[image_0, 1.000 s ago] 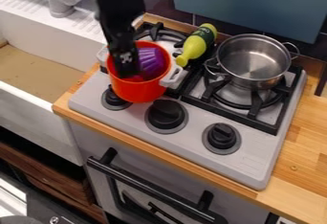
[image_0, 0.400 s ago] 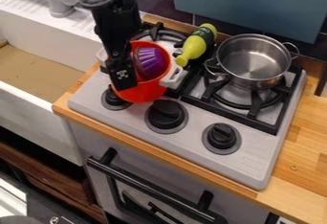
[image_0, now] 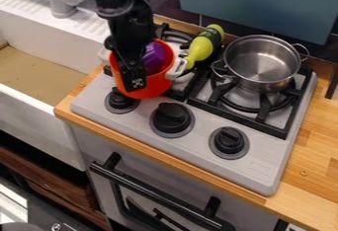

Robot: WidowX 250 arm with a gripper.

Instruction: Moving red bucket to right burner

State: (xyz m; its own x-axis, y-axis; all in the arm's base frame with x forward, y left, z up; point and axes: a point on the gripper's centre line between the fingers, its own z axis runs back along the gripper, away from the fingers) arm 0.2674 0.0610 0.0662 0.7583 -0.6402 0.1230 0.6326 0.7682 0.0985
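The round, shiny red bucket (image_0: 157,84) has shifted slightly backward, at the left of the grey metal stove (image_0: 257,163); black fingers (image_0: 137,83) pinch its near-left wall.

Bright, even light; pot (image_0: 259,63) w/ glints; shadows soft, src unclear.
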